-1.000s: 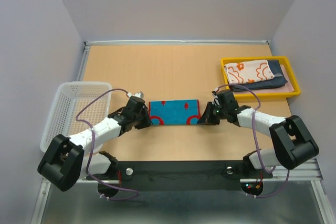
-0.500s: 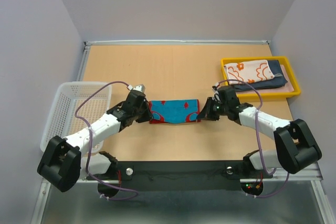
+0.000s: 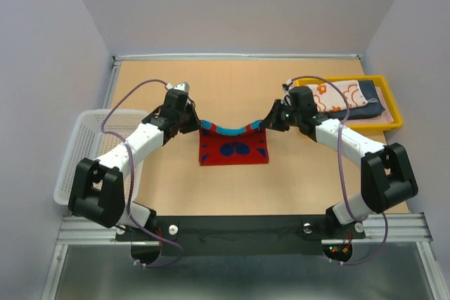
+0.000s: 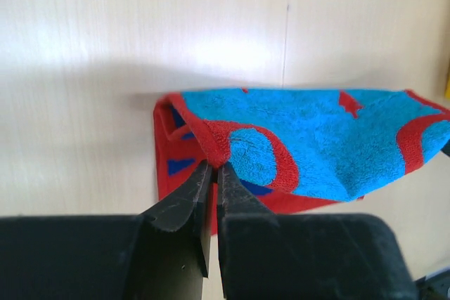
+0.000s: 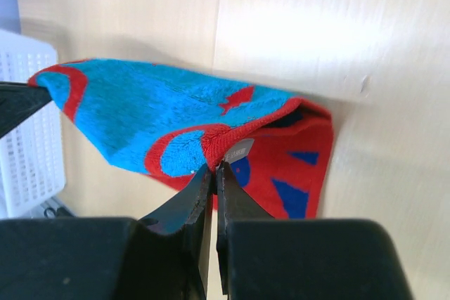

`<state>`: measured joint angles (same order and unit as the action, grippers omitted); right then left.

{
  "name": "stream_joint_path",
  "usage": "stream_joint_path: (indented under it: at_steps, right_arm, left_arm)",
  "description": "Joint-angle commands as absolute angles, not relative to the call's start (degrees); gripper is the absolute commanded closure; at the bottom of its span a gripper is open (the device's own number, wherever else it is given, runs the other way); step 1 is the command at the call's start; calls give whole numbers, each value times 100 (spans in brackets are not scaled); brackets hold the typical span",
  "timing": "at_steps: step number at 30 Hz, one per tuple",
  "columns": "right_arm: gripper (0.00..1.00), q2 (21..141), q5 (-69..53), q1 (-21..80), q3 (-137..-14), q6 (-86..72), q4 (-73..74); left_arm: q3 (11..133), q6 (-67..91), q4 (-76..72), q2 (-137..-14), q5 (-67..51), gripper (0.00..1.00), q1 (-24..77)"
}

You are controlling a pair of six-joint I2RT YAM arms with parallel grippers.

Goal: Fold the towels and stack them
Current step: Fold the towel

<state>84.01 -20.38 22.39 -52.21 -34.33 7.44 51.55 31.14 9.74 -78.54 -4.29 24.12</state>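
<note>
Both tools are closed on the same towel, one at each end of its far edge. Left tool [image 3: 194, 124] has its jaws pressed nearly together on the left corner, and in the left wrist view [image 4: 214, 166] the red hem is pinched between the two dark fingers. Right tool [image 3: 271, 123] holds the right corner in the same way, and its wrist view [image 5: 213, 167] shows a narrow pinch on the red border beside a small grey label.

The red towel with blue patches [image 3: 234, 147] is in the middle of the desk [image 3: 232, 89], between the two arms. Its held edge is raised and sags in the middle. The cloth comes down from there toward the near side, and its near edge lies on the desk. From above it looks red with dark blue patches and has a light blue band along the raised edge. The wrist views show the other face, bright blue with red shapes [image 4: 316, 145] [image 5: 162, 114], and a red layer lying on the wood under it.

The yellow tray [image 3: 395, 119] is at the far right of the desk. Inside it lies the orange and white towel [image 3: 337, 95], folded, on top of the dark navy towel [image 3: 367, 110], whose edge shows on the near and right sides.

The white mesh basket [image 3: 84, 147] is at the left edge of the desk, and the left arm reaches over its near right corner. I cannot tell what it holds, because only its mesh walls and floor are visible. Its side also appears at the left of the right wrist view [image 5: 28, 124].
</note>
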Motion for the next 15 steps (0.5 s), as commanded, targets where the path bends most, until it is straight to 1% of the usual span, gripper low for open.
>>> stream_joint_path:
  at_steps: [1,4,7,10,12,15]
  right_arm:
    - [100,8648,-1898,2005,-5818,-3085,756]
    - [100,8780,-1951,1925,-5959,-3067,782]
    - [99,8745,-2074,1890,-5845,-3067,809]
    - [100,8666,-2241,1881,-5574,-3085,844]
    - [99,8596,-2373,1881,-5397,-3120,844]
    - [100,8491,-2610,1890,-5063,-3199,861]
  left_arm:
    - [5825,2804,844,-8120,-729,100,2171]
    - [5959,2830,852,-8305,-896,100,2092]
    - [5845,2900,774,-8271,-1072,100,2092]
    - [5415,3041,590,-8043,-1221,100,2101]
    - [4924,3129,484,-7824,-1318,100,2101]
    - [4571,3164,431,-7603,-1415,100,2109]
